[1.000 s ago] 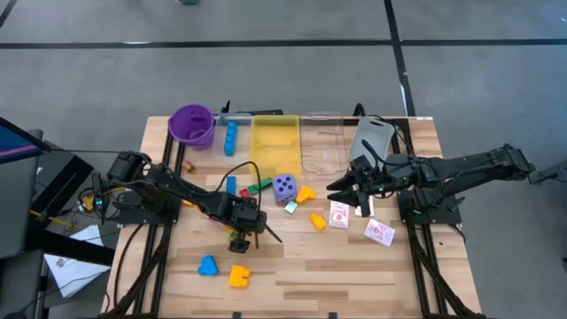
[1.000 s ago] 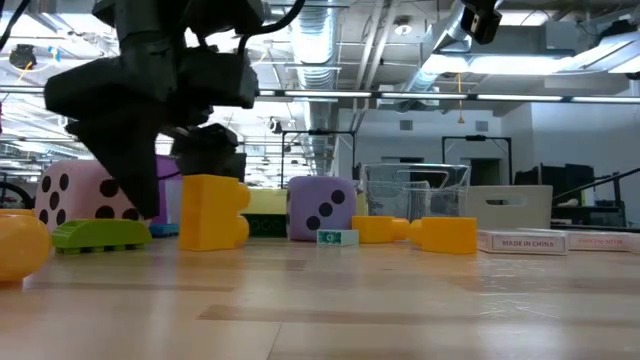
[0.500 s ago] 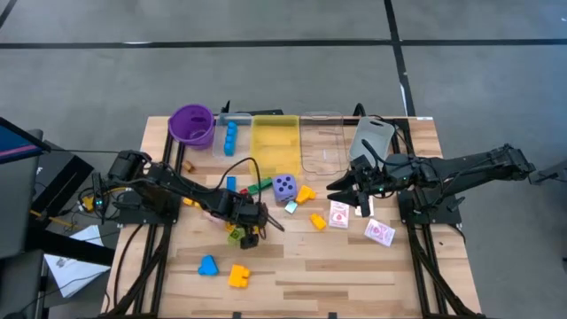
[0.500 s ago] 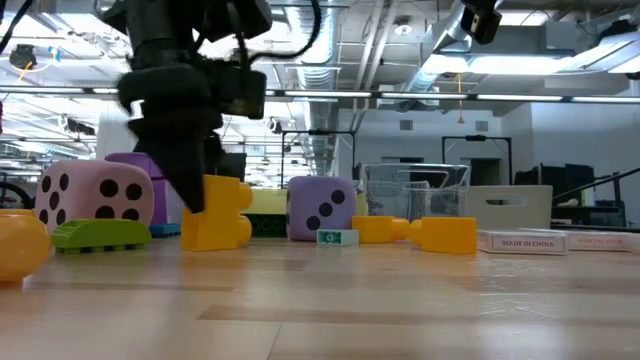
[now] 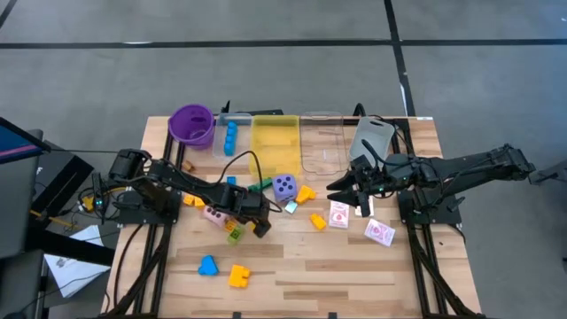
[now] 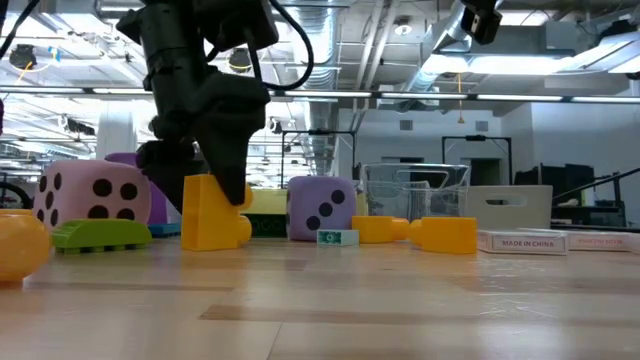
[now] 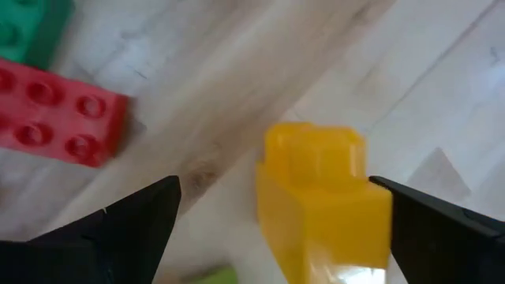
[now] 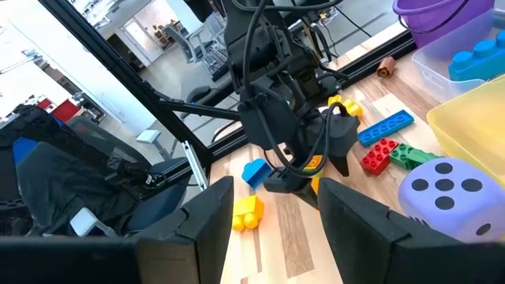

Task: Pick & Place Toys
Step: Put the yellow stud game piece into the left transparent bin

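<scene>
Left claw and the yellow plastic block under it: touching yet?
Touching. The left wrist view shows the yellow plastic block between the left claw's open fingers, bare wood showing only on the left side.

table: pale wood-plank top (image 5: 354, 266), centre of the high view
upper edge: purple cup (image 5: 191, 124), clear tray (image 5: 230, 142), yellow tray (image 5: 274, 142), second clear tray (image 5: 321, 142), grey tray (image 5: 372, 137)
middle: purple die (image 5: 284, 187), pink die (image 5: 214, 214), red-patterned cards (image 5: 339, 214)
lower left: blue block (image 5: 207, 265), yellow block (image 5: 238, 276)
</scene>
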### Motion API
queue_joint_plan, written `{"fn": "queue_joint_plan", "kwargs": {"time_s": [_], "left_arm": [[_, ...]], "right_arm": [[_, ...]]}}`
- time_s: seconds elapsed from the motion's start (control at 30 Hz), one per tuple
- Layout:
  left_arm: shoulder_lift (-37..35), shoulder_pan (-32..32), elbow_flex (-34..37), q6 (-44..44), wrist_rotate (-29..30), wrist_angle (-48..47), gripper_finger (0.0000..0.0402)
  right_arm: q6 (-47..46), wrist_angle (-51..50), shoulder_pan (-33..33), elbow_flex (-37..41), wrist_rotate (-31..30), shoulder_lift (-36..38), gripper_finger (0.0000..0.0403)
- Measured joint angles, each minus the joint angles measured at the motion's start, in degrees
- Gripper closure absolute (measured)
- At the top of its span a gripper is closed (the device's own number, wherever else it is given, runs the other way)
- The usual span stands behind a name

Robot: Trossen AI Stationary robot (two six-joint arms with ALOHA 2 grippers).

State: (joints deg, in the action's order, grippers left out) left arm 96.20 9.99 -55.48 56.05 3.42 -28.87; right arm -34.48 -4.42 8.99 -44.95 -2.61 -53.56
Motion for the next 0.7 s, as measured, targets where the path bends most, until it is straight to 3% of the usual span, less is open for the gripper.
{"fn": "queue_joint_plan", "kwargs": {"time_s": [0.27,0.7], "left_arm": [[-0.1,0.2,0.0,0.4,-2.8,0.5,0.0055],[-0.1,0.2,0.0,0.5,-2.8,1.2,0.0223]], "right_arm": [[0.2,-3.7,0.0,0.0,0.0,0.0,0.0223],[0.0,-5.1,0.0,0.0,0.0,0.0,0.0223]]}}
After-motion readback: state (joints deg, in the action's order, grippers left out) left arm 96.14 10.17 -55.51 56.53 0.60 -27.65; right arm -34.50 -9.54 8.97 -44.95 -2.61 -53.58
